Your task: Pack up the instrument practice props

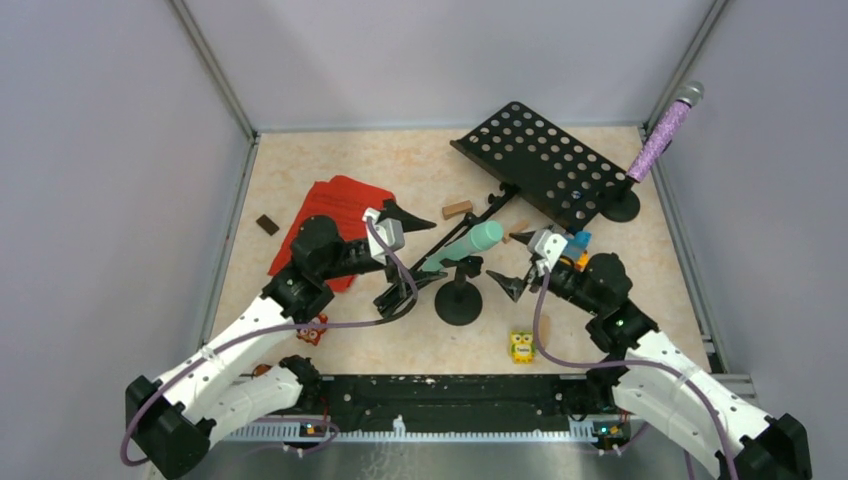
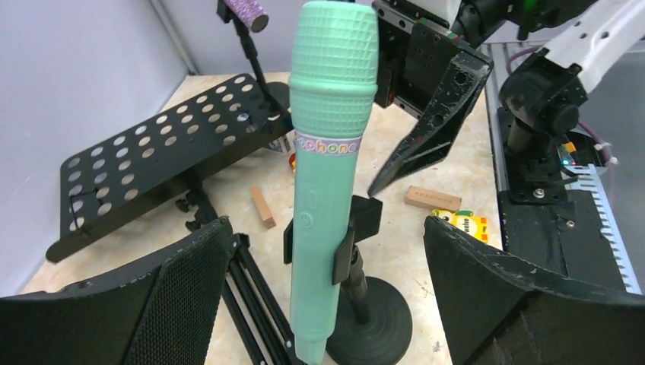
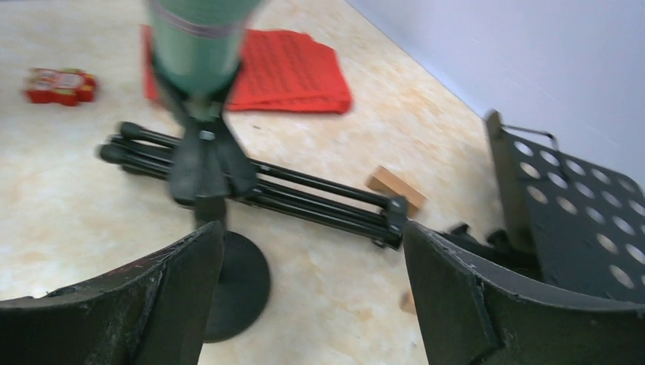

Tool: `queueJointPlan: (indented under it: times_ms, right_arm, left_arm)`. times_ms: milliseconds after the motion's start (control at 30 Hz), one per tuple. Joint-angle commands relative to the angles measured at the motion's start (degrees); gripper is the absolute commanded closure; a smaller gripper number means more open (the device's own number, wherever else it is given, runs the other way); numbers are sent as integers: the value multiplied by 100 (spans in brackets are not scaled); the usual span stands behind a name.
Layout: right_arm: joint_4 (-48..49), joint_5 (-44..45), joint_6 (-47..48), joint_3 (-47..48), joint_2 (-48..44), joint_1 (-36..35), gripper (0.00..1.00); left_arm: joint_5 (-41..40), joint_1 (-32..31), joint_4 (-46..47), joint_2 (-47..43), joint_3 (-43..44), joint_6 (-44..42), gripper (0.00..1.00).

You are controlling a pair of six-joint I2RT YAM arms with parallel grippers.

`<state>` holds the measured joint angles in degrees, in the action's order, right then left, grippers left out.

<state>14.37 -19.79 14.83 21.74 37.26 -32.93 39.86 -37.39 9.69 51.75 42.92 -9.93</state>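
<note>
The mint-green microphone (image 1: 465, 247) is clipped in a black round-based holder (image 1: 459, 300) at mid table. My left gripper (image 1: 412, 252) is open, its fingers still short of the microphone (image 2: 327, 152), not touching it. My right gripper (image 1: 515, 265) is open and empty just right of that holder (image 3: 236, 285). The black perforated music rack (image 1: 545, 160) lies at the back right, its folded tripod legs (image 1: 440, 265) running behind the holder. The red cloth lies at the left. The purple microphone (image 1: 662, 135) stands in the second holder (image 1: 620, 205) at the back right.
Small wooden blocks (image 1: 457, 208) lie near the tripod legs. A yellow toy (image 1: 521, 347), a red toy (image 1: 312, 330), a dark block (image 1: 266, 224) and a blue-orange toy (image 1: 577, 245) lie about. Grey walls close in the left, back and right.
</note>
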Motion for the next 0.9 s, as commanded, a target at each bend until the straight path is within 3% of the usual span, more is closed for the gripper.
queueJointPlan:
  times_ms: [0,533,667,867]
  right_arm:
    - [435,-1566,-200,134,102,76,14]
    - [1199,-768,-209,-682,-662,77,11]
    - [1313,-895,-251,-720,-660,78,11]
    - [1368,-1218,-275,-543,-359,81,12]
  left_arm:
    - [701,17,552,107,345,-159,1]
    - [641,11,526,1446,999,179,6]
    - [882,3,542,1746,1221,228,15]
    - [1182,-13,545,2087,1499,328,39]
